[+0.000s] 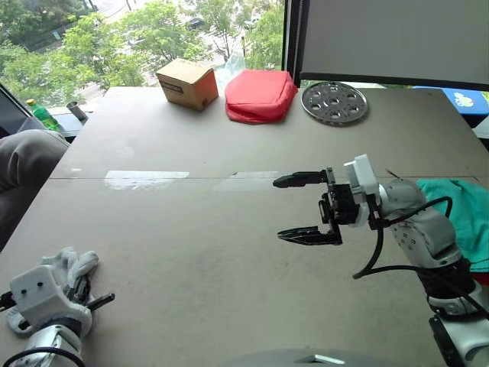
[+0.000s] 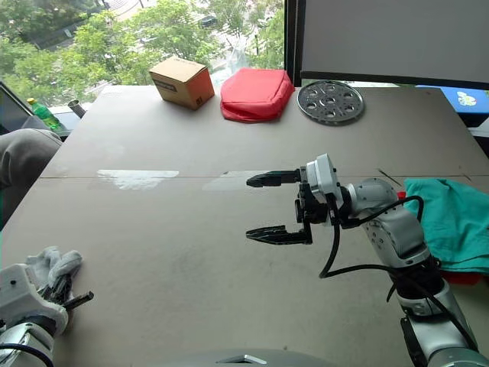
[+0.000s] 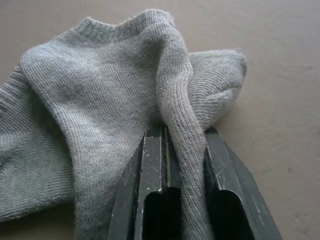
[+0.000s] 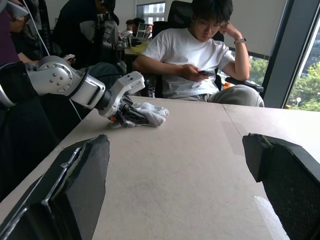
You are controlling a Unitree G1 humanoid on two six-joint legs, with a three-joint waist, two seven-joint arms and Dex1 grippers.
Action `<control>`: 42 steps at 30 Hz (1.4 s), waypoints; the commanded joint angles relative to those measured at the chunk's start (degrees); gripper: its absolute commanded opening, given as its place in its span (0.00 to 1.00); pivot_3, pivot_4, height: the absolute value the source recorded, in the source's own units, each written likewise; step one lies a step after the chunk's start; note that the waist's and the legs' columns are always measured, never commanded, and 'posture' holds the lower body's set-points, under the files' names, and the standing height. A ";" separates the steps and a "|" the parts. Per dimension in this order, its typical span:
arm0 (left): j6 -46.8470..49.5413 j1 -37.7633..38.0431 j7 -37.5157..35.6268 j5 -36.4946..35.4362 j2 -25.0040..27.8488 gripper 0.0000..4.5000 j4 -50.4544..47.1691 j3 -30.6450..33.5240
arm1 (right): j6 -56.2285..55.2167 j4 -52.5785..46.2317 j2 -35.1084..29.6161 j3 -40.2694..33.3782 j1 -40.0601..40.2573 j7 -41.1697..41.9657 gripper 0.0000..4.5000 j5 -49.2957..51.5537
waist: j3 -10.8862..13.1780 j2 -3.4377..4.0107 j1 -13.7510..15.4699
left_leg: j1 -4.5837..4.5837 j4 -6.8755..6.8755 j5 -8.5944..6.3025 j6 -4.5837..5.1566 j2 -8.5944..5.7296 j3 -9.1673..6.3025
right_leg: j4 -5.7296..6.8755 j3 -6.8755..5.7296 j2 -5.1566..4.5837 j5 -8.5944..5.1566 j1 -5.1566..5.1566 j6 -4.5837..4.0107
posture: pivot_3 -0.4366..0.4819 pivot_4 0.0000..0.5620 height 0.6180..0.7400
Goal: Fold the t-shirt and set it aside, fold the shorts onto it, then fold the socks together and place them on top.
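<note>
Two jaws over tan table (image 1: pixel 191 252), left clenched on socks (image 3: pixel 100 100), right spread wide, seated person (image 4: pixel 195 55) beyond.

Tan table (image 1: pixel 229 252), window (image 1: pixel 153 30), seated person (image 4: pixel 195 55)

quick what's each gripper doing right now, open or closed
Left gripper: shut on the socks.
Right gripper: open, holding nothing, above the table.

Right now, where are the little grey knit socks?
The small light grey knit socks lie at the near left corner of the tan table, pinched in the left gripper, far from the teal shorts on the right.
</note>
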 commanded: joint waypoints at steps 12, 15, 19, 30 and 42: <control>9.93 -25.90 -5.15 -1.46 6.92 0.01 0.30 -38.40 | 2.31 -8.85 -11.25 -12.97 14.57 -5.84 1.00 0.04 | 0.05 -0.44 0.29 | -0.05 0.06 0.02 0.03 -0.17 -0.11 | 0.05 -0.06 0.07 0.03 0.17 0.00 | 0.48 0.27 0.99; 11.26 -34.52 -3.55 3.00 5.25 0.01 7.20 -46.50 | 1.93 -9.73 -13.30 -15.97 17.79 -7.39 1.00 -0.54 | 0.11 -0.57 -0.08 | 0.00 0.05 0.16 0.28 -0.12 -0.08 | 0.05 0.00 0.18 0.03 0.23 0.00 | 0.48 0.27 0.99; 12.21 -39.27 -3.92 6.11 3.99 0.01 11.22 -52.85 | 2.64 -11.89 -13.83 -17.26 19.36 -9.47 1.00 -0.23 | 0.14 -0.63 0.02 | 0.07 0.05 0.17 0.28 -0.08 -0.06 | 0.08 0.04 0.20 0.03 0.27 0.00 | 0.48 0.27 0.99; 24.03 -31.73 -23.98 -25.60 18.20 0.50 -0.75 -21.36 | 3.74 -15.33 -9.67 -10.01 21.51 -12.45 1.00 -1.54 | 0.44 -0.79 -0.47 | 0.02 0.03 0.04 -0.04 0.12 -0.14 | 0.05 -0.16 0.17 0.01 0.16 -0.01 | 0.48 0.27 0.99; 28.02 -62.71 -30.40 -19.77 27.22 0.50 39.74 -32.64 | 1.36 -19.91 -7.34 -9.55 26.15 -16.73 1.00 -4.36 | 0.51 -0.99 0.88 | -0.11 0.17 0.32 0.04 -0.47 -0.35 | 0.07 0.07 0.30 0.06 0.30 0.10 | 0.48 0.27 0.99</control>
